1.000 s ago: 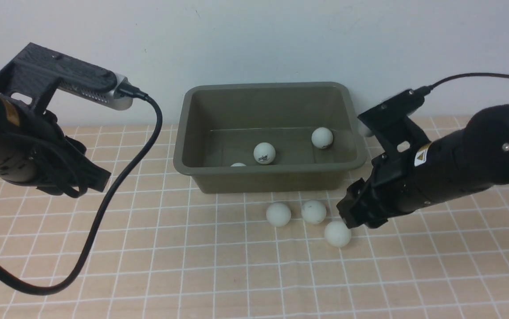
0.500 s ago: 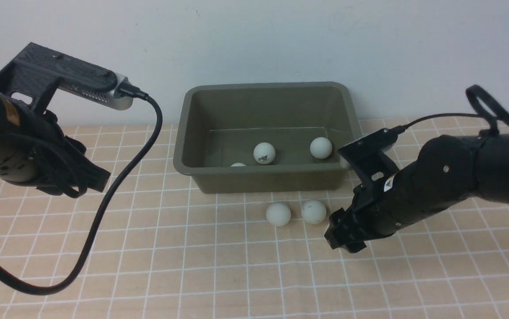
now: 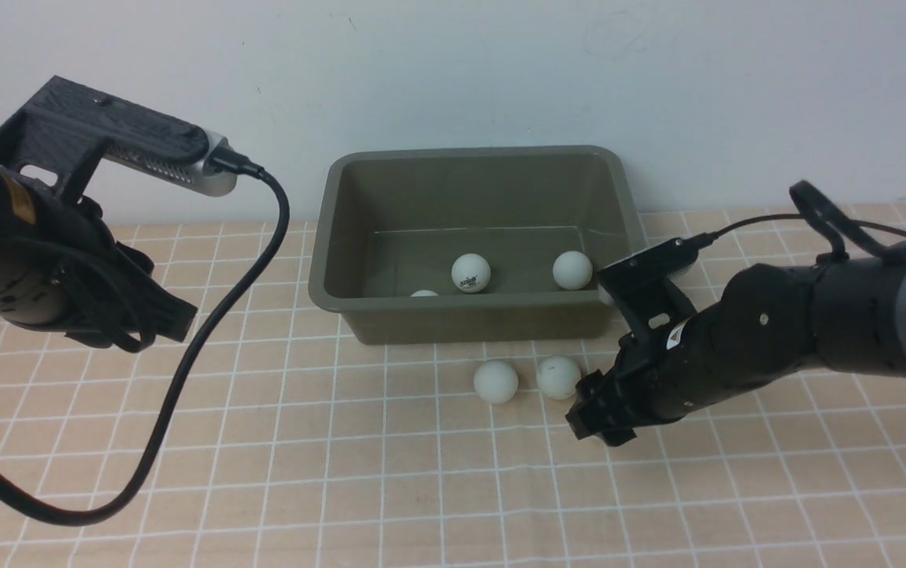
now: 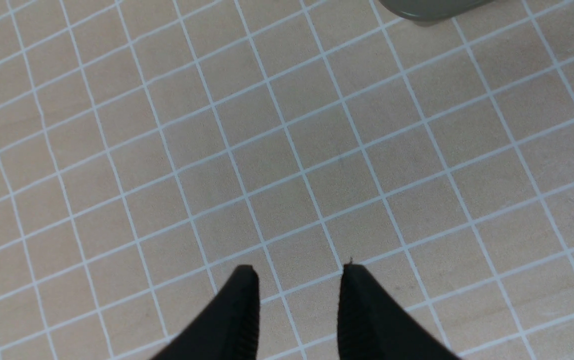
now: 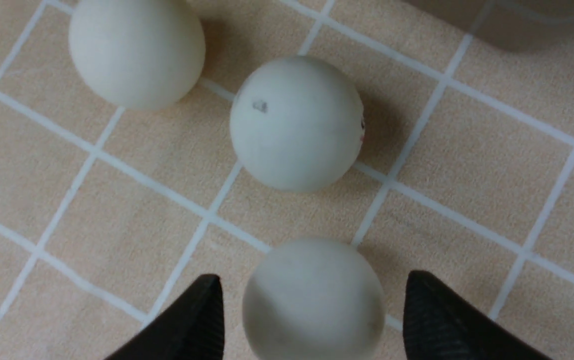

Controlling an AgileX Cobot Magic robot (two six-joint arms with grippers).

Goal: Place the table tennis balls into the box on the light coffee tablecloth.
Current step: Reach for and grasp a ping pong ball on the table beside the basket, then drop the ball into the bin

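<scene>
The olive-green box (image 3: 625, 207) stands on the light coffee tablecloth (image 3: 342, 473) by the wall, with three table tennis balls inside (image 3: 470, 273) (image 3: 572, 270) (image 3: 424, 293). Two balls (image 3: 496, 382) (image 3: 558, 376) lie on the cloth just before it. My right gripper (image 3: 591, 414) is low over a third ball, hidden in the front view. In the right wrist view that ball (image 5: 313, 300) sits between my right gripper's (image 5: 312, 280) open fingers, with a gap on each side. My left gripper (image 4: 299, 272) hovers over bare cloth, jaws apart and empty.
The other two loose balls (image 5: 297, 122) (image 5: 137, 50) lie just beyond my right fingertips, with the box's wall (image 5: 517, 20) behind them. A thick black cable (image 3: 208, 331) hangs from my left arm down across the cloth. A white wall rises behind the box.
My right arm has come down and toward the front left, over the nearest loose ball, which it now covers in the front view. Its jaws have widened. The left arm has stayed still.
</scene>
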